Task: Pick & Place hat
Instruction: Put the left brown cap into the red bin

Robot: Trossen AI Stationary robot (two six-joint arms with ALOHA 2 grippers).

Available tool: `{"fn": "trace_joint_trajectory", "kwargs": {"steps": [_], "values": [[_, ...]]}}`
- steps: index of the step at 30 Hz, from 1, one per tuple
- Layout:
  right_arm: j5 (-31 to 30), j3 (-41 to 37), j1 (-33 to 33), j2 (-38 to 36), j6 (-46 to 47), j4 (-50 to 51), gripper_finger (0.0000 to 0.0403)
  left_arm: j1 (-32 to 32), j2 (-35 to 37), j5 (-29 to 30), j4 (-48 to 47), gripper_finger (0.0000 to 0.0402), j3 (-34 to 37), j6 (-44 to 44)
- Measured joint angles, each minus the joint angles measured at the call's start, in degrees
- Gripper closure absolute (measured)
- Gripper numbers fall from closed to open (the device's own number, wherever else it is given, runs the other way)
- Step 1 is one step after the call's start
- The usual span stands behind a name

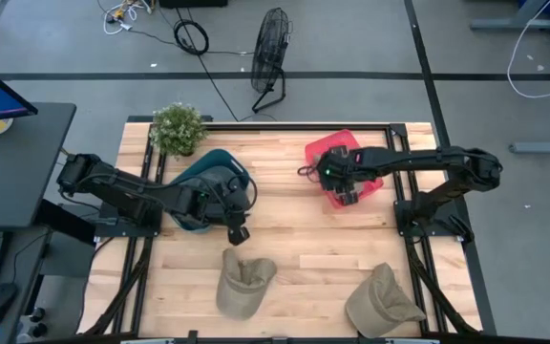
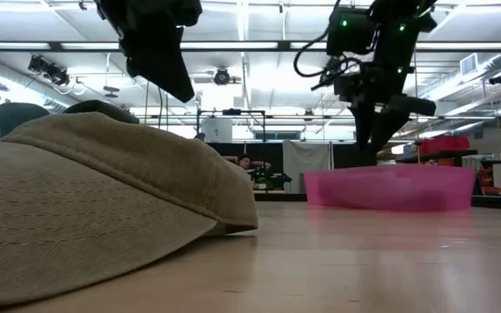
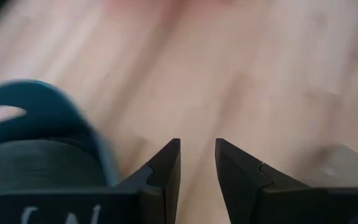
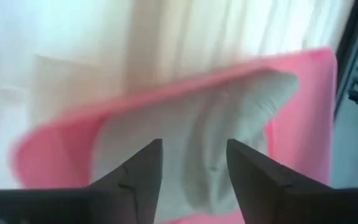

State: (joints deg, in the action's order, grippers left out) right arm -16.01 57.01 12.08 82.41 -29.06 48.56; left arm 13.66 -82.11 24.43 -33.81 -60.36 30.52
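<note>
At the near edge of the wooden table [image 1: 294, 248], two khaki hats are seen lying flat. The left hat [image 1: 243, 282] is placed in front of the left arm, and its long axis runs from the near edge toward the far edge; which end is the brim cannot be told. The right hat [image 1: 382, 300] is placed near the front right corner, and its long axis is tilted from near-left to far-right. In the low view, one hat [image 2: 103, 204] fills the foreground, with its lower edge pointed toward the pink bin [image 2: 394, 187].

Farther in, the left gripper [image 1: 237, 232] is held above bare wood, just beside the teal bin [image 1: 208, 177], and its fingers [image 3: 166, 165] are seen a little apart with nothing between them.

Farther again, the right gripper [image 1: 349, 196] is held over the pink bin, with its fingers [image 4: 138, 171] spread and empty. A third pale hat [image 4: 216, 149] is seen lying inside this bin.

At the far left corner, a small potted plant [image 1: 178, 127] is placed. No readable writing or brand is found on the hats or bins.
</note>
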Motion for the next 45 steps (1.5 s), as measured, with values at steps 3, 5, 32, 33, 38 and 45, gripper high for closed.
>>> {"fn": "trace_joint_trajectory", "kwargs": {"steps": [3,5,32,33,38,45], "values": [[0.0,0.0,-4.7,0.0,5.2,-1.1,0.0216,0.9,0.0,-4.6,1.5,0.0296,0.0,-1.5],[0.0,0.0,-7.9,0.0,8.1,-2.0,0.0216,2.3,0.0,-6.1,3.5,0.0296,0.0,-4.7],[12.5,0.0,-28.6,0.0,22.6,-27.5,0.0218,13.7,-9.0,-21.9,9.6,0.0204,0.0,-0.6],[12.5,0.0,-28.6,0.0,22.6,-27.4,0.0218,14.2,-9.6,-22.0,9.9,0.0204,0.0,0.5],[12.5,0.0,-28.6,0.0,22.6,-27.0,0.0218,16.6,-12.9,-22.4,10.2,0.0204,0.0,3.7],[12.4,0.0,-28.6,0.0,22.6,-27.1,0.0218,18.8,-15.7,-25.3,12.5,0.0204,0.0,4.2]]}}
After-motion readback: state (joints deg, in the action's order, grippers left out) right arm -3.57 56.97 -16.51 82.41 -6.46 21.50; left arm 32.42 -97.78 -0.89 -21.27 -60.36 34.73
